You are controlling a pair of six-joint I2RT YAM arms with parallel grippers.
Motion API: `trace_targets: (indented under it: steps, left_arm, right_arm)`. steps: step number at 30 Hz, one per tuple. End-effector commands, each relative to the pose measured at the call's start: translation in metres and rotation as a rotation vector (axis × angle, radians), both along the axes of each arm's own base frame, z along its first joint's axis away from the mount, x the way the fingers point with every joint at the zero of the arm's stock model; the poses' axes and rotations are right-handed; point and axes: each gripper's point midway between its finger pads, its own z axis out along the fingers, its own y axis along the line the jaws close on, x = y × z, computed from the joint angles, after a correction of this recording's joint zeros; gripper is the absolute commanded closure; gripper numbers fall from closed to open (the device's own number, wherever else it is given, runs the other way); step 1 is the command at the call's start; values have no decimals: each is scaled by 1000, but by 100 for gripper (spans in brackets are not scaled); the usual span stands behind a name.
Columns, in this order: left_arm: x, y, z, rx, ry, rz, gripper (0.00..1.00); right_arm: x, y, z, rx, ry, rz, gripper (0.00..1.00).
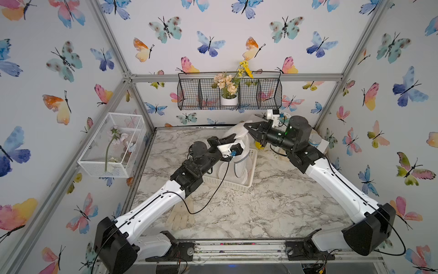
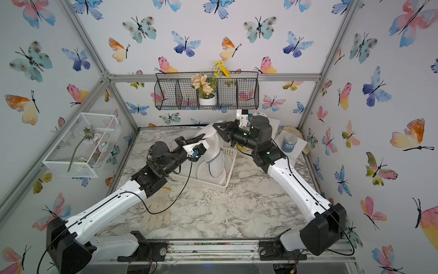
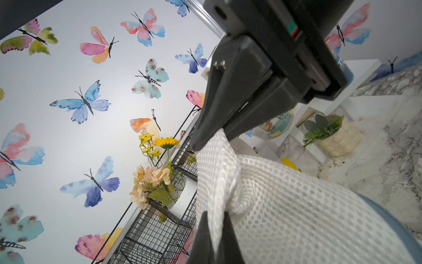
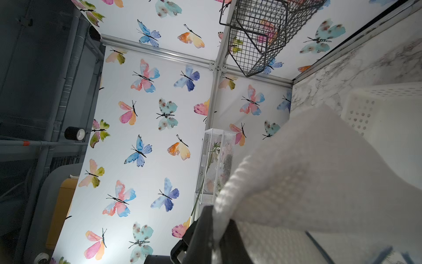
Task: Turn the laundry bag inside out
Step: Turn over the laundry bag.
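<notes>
Left tool (image 1: 233,136) is clamped on the white mesh laundry bag (image 1: 245,146) from 9 o'clock; right tool (image 1: 247,128) pinches the bag's top from 3 o'clock. On the marble counter (image 1: 260,208), a white basket (image 1: 237,185) sits toward 12 o'clock, the bag hanging over it, its blue-trimmed mouth dipping inside.

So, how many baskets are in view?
3. A black wire basket hangs on the back wall, a white mesh basket on the left wall, and a white plastic basket sits on the table. Others may be hidden.
</notes>
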Motion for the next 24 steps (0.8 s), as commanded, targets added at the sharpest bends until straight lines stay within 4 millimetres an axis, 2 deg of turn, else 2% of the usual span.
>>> trace_targets:
  steps: [1,4,8,11,13,18,22,24]
  left_arm:
    - [1,9,19,-69,20,26,100]
    - [2,18,26,-146,121,29,100]
    - [7,33,26,-255,312,30,100]
    - [7,43,26,-334,407,34,100]
    - [6,49,27,-379,452,36,100]
    - [7,64,33,-461,509,61,100]
    - [11,69,38,-484,511,97,100]
    - [14,71,39,-490,508,115,100]
  right_arm:
    - [-6,-5,11,-51,-95,-6,69]
    - [3,-20,15,-198,-219,-63,55]
    - [6,-55,14,-502,-483,-202,45]
    - [-5,-74,-3,-671,-689,-237,44]
    - [-17,-78,-25,-742,-821,-211,43]
    - [-64,-60,-66,-693,-1102,-12,46]
    - [-89,-32,-95,-596,-1122,141,52]
    - [-99,-14,-101,-587,-1149,155,52]
